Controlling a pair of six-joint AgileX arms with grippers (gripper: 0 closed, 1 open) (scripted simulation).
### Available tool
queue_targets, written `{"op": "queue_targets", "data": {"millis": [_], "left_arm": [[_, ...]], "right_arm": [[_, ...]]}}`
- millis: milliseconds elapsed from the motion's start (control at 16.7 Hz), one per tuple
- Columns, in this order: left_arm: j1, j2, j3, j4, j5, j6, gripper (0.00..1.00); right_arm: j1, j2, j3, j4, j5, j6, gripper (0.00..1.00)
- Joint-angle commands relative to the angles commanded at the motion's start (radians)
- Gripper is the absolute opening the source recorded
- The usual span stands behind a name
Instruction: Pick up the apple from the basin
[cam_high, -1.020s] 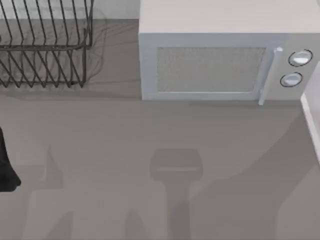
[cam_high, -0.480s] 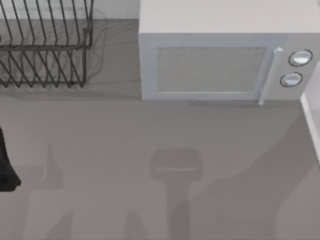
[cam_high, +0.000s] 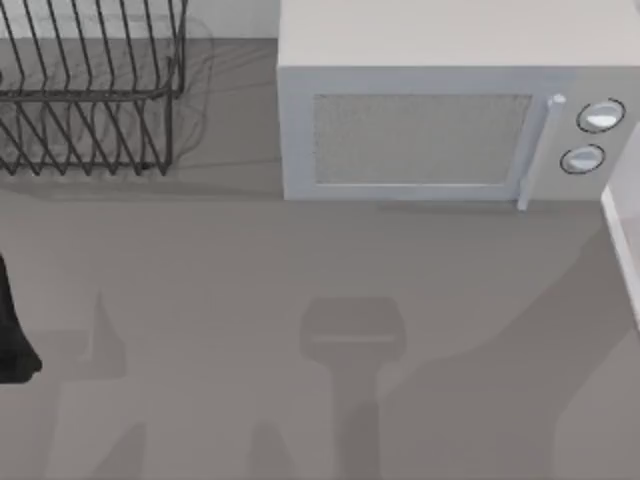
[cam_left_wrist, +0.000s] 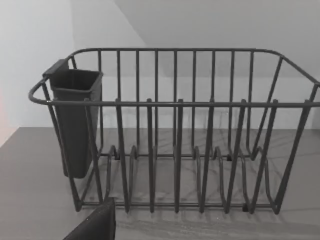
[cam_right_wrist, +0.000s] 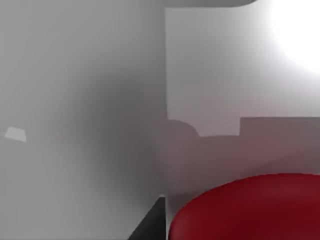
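Apple (cam_right_wrist: 247, 207), red, close before the right wrist camera inside the pale basin (cam_right_wrist: 100, 100); finger state cannot be told; centre jaws before closing; left arm parked at 9 o'clock.

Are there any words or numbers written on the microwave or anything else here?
None: no words, numbers or signs can be read anywhere.
The microwave has two round knobs with no markings to read.
The dish rack and its dark cup are plain.
The apple is plain red.
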Motion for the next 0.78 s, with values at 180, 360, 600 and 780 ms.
{"op": "queue_targets", "data": {"millis": [180,360,600,780], "left_arm": [[0.0,0.0,0.0,0.0,0.0,0.0,1.0],[0.0,0.0,0.0,0.0,0.0,0.0,1.0],[0.0,0.0,0.0,0.0,0.0,0.0,1.0],[0.0,0.0,0.0,0.0,0.0,0.0,1.0]], "right_arm": [[0.0,0.0,0.0,0.0,0.0,0.0,0.0],[0.0,0.0,0.0,0.0,0.0,0.0,0.0],[0.002,-0.064,0.028,-0.042,-0.015,0.007,0.0],[0.0,-0.074,0.124,-0.142,-0.015,0.005,0.0]]}}
